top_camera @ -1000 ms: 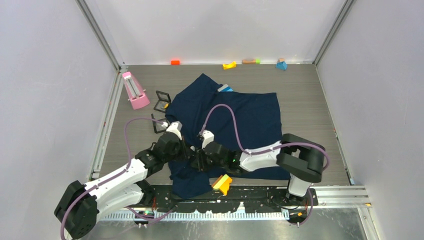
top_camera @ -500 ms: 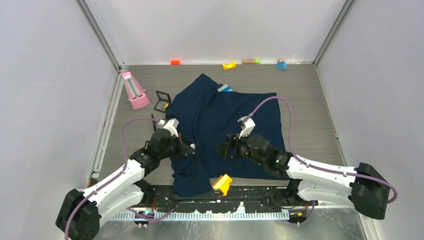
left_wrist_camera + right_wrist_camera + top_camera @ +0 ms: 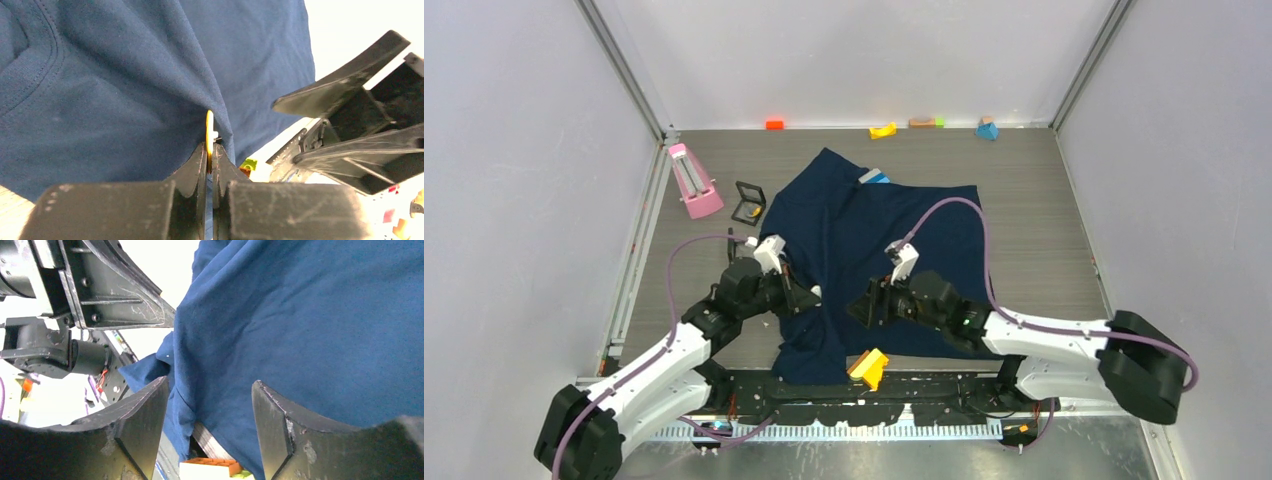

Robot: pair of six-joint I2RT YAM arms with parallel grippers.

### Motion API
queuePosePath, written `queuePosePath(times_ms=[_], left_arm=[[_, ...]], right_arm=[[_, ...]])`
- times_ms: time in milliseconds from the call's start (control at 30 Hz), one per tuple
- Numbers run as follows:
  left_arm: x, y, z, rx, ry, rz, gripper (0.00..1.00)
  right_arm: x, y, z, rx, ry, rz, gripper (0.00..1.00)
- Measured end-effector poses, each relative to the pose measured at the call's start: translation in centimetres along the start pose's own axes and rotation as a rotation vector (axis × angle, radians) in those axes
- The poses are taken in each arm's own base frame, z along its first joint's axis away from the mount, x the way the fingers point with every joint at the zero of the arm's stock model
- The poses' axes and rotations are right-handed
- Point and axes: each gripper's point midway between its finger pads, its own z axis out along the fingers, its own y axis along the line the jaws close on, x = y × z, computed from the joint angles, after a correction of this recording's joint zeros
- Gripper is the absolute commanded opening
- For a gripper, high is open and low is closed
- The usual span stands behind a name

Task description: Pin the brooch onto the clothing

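"Right arm has swung out from where the two met a second ago, hasn't it?"

"Yes. The right hand (image 3: 210,385) gapes now, released, with nothing between its fingers. You only see the clothing (image 3: 894,230) hanging beyond it."

"And the other one?"

"That's the left hand (image 3: 210,151), clenched on the brooch (image 3: 209,131). It's grasping it edge-on at the fingertips, gold face one side and pale back the other. The brooch sits at the near-left part of the clothing, with a fold of cloth drawn up against it."

"Why hold it like that?"

"My guess is it keeps badge and cloth pressed together so the back can fasten. The free hand waits just beside it, ready to help."

"So is it pinned?"

"Can't tell. Pin and clasp are hidden between the fingers and the fold. From above the brooch is a small pale spot at the left fingertips. The hem of the clothing reaches the near edge of the worktop (image 3: 1044,200) by the yellow wedge block (image 3: 868,366)."
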Motion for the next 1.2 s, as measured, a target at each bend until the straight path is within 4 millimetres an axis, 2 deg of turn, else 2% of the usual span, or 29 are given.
queuePosePath(times_ms=[133, 300, 433, 500, 533, 667, 800, 900, 967, 1200], left_arm=[[-0.2, -1.1, -0.4, 0.06, -0.013, 0.029, 0.0], [0.0, -2.2, -1.0, 0.124, -0.016, 0.051, 0.0], [-0.1, -2.8, -1.5, 0.158, -0.022, 0.062, 0.0], [0.0, -3.1, -1.6, 0.17, -0.021, 0.065, 0.0], [0.0, -3.2, -1.7, 0.174, -0.018, 0.066, 0.0], [0.2, -3.2, -1.7, 0.181, -0.011, 0.066, 0.0], [0.4, -3.1, -1.7, 0.178, -0.007, 0.064, 0.0], [0.4, -3.0, -1.7, 0.178, -0.006, 0.064, 0.0], [0.4, -3.1, -1.7, 0.181, -0.006, 0.065, 0.0], [0.4, -3.2, -1.8, 0.195, -0.003, 0.076, 0.0]], right_arm=[[1.2, 1.0, 1.5, -0.062, 0.055, 0.009, 0.66], [1.1, 3.0, 2.5, -0.163, 0.065, 0.01, 0.65], [0.5, 4.8, 2.9, -0.236, 0.069, 0.005, 0.58], [0.3, 5.4, 3.2, -0.257, 0.073, 0.003, 0.53], [0.3, 5.5, 3.3, -0.264, 0.076, 0.003, 0.47], [0.9, 5.5, 3.8, -0.269, 0.103, 0.003, 0.28], [1.5, 5.3, 4.2, -0.263, 0.128, 0.013, 0.2], [1.8, 5.2, 4.3, -0.262, 0.137, 0.016, 0.06], [1.9, 5.2, 4.3, -0.263, 0.141, 0.02, 0.01], [1.9, 5.3, 4.4, -0.267, 0.143, 0.024, 0.01]])
